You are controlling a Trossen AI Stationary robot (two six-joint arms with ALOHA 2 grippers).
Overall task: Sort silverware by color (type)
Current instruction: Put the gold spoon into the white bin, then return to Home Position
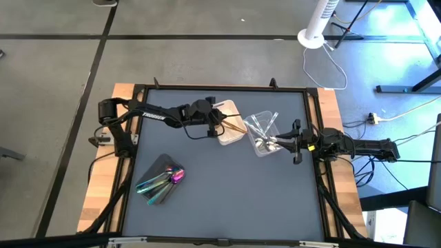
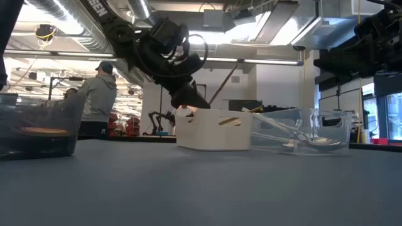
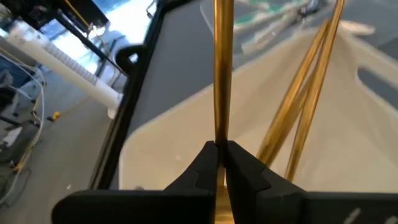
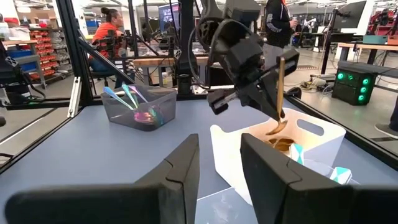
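Dark grey covers the bench [image 1: 227, 200], which carries 3 small trays: a dark grey tray [image 1: 160, 180] near the left front with the iridescent purple-teal pieces [image 1: 165, 180] inside, a white tray [image 1: 231, 124] near the middle, and a clear tray [image 1: 263, 132] just beside it with the silver pieces [image 1: 262, 127]. The left end effector [image 1: 219, 118] hangs over the white tray, its fingers pressed together on the handle of a gold spoon [image 4: 279, 93], which hangs almost upright with the bowl down, just above the tray opening. At least 2 other gold pieces [image 3: 305, 99] already lean inside this tray. The right end effector [image 4: 217, 168] waits at the right side of the clear tray, its fingers spread and holding nothing. I judge that the sorting is nearly finished and the step now is to drop the gold spoon into the white tray. The risk is in the release: if the spoon is let go while its bowl is over the rim, it may tip out on the bench or into the clear tray next to it. It could also strike the leaning gold handles and bounce.
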